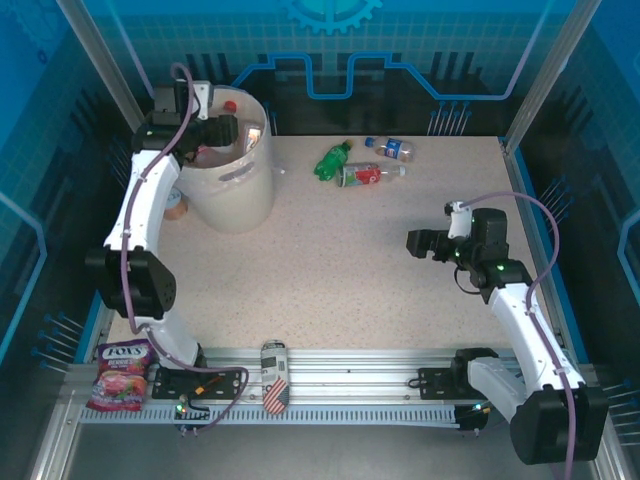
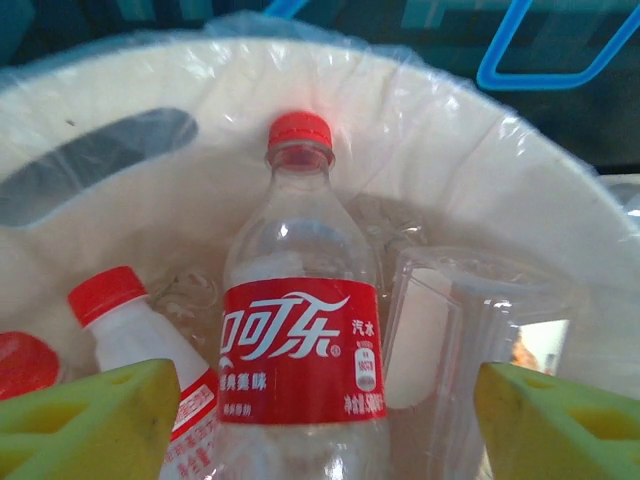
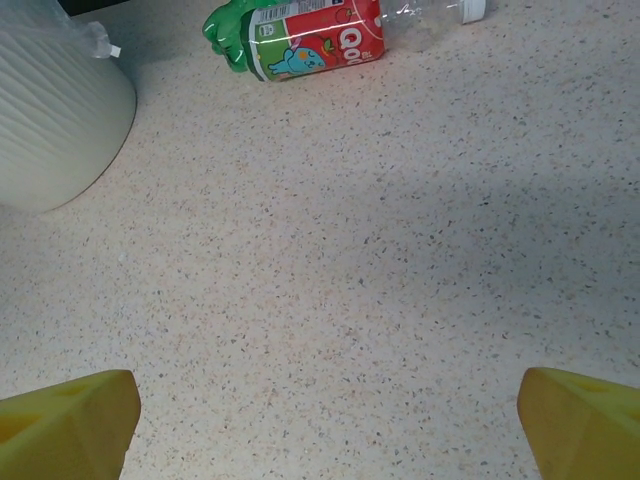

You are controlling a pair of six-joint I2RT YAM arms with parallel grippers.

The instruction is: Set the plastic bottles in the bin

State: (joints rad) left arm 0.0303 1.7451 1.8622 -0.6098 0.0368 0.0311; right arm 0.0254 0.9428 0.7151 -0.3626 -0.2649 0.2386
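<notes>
**Left claw released over the bin, three bottles out on the table**

Nearest, on the rail by the arm bases: a striped can point(image 1: 274, 378) lying flat, and off to the left a colourful snack bag point(image 1: 120, 375).

Farther in, on the right: the right claw point(image 3: 327, 390), released, spread wide above bare speckled table point(image 1: 330, 270), gripping nothing.

Beyond that, at the far middle of the table, three plastic bottles on their sides, close together: a green bottle point(image 1: 332, 160), a red-labelled bottle point(image 1: 370, 174) just beside it, and a blue-labelled bottle point(image 1: 392, 149) just behind. All three well apart from the bin.

At the far left: the bin point(image 1: 235, 190), cream-white, upright on the table, lined with clear film. Against its left side, partly hidden by the left arm, a small tan-lidded container point(image 1: 176, 205).

Over the bin's mouth: the left claw point(image 2: 328, 385), released, clear of everything below. Inside the bin, between the spread fingers: a red-capped cola bottle point(image 2: 300, 340), nearly upright. Left of it, a white bottle point(image 2: 130, 330) with a red cap, then another red cap point(image 2: 20, 365) at the picture's edge. Right of it, a clear plastic container point(image 2: 470, 340).
</notes>
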